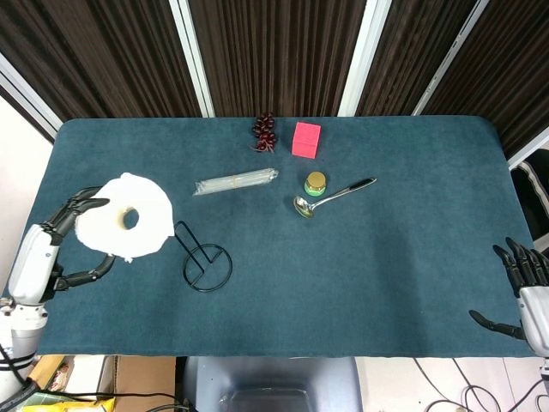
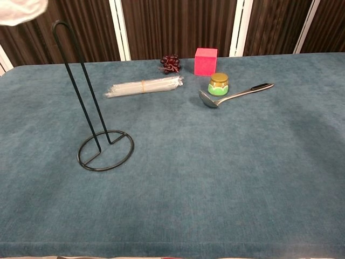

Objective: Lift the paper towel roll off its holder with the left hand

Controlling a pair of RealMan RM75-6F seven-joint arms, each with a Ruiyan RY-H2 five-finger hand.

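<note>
At the left side of the table [image 1: 360,257], the left hand [image 1: 43,253] grips the paper towel roll [image 1: 124,217] in the air, fully clear of the holder [image 2: 96,129], which stands upright and bare beside it. The right hand [image 1: 525,287] rests at the right edge, its fingers spread and holding nothing.

The chest view crops the paper towel roll [image 2: 19,9] to a sliver (top-left corner). The head view's right edge cuts the right hand [image 1: 525,287].
</note>
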